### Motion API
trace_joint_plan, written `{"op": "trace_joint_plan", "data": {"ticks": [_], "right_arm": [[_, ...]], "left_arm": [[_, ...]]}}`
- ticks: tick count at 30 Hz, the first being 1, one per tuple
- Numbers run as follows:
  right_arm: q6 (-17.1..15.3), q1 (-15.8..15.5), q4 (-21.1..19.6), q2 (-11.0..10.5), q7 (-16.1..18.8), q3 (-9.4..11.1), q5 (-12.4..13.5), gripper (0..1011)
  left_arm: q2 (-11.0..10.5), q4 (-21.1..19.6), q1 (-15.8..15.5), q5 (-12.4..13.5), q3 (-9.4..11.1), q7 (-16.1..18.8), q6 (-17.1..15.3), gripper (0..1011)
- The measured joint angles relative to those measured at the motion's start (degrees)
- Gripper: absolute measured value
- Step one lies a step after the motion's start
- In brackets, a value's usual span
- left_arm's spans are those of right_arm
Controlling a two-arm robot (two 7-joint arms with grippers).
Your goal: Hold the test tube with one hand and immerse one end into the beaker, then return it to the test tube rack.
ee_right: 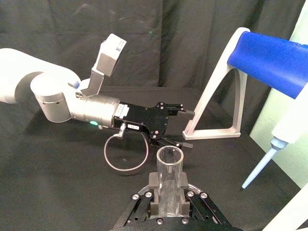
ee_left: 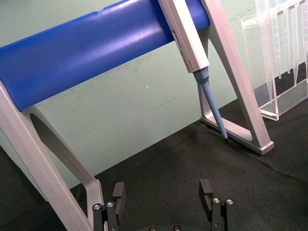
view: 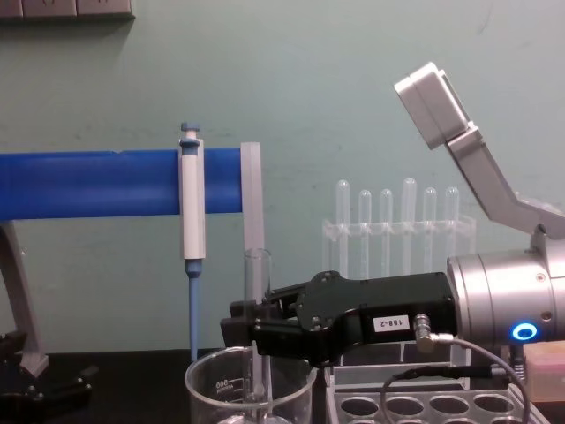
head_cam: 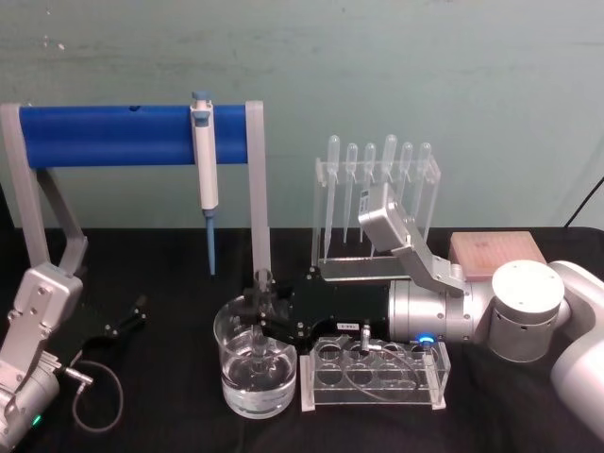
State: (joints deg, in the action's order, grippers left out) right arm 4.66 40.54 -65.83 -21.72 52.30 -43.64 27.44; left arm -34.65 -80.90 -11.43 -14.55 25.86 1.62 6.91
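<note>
Jaws on the left gripper (head_cam: 132, 316) are sitting spread and empty, parked far left. Further right, the right gripper (view: 243, 331) is pinching the test tube (view: 257, 283) mid-length, holding it upright with its lower end down inside the beaker (view: 216, 384), just beside the rack (head_cam: 377, 382). The tube is looking clear, thin-walled and open-rimmed; I'm judging it light, stiff, slippery and breakable, so gripping gently around the middle seems wisest.
</note>
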Motion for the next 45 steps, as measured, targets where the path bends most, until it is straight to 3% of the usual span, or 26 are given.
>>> {"op": "trace_joint_plan", "data": {"ticks": [17, 45], "right_arm": [[1.30, 0.21, 3.51, 1.59, 0.90, 0.66, -0.01, 226], [1.09, 0.22, 3.18, 1.42, 0.89, 0.60, 0.03, 225]], "left_arm": [[0.00, 0.00, 0.00, 0.00, 0.00, 0.00, 0.00, 1000], [0.00, 0.00, 0.00, 0.00, 0.00, 0.00, 0.00, 1000]]}}
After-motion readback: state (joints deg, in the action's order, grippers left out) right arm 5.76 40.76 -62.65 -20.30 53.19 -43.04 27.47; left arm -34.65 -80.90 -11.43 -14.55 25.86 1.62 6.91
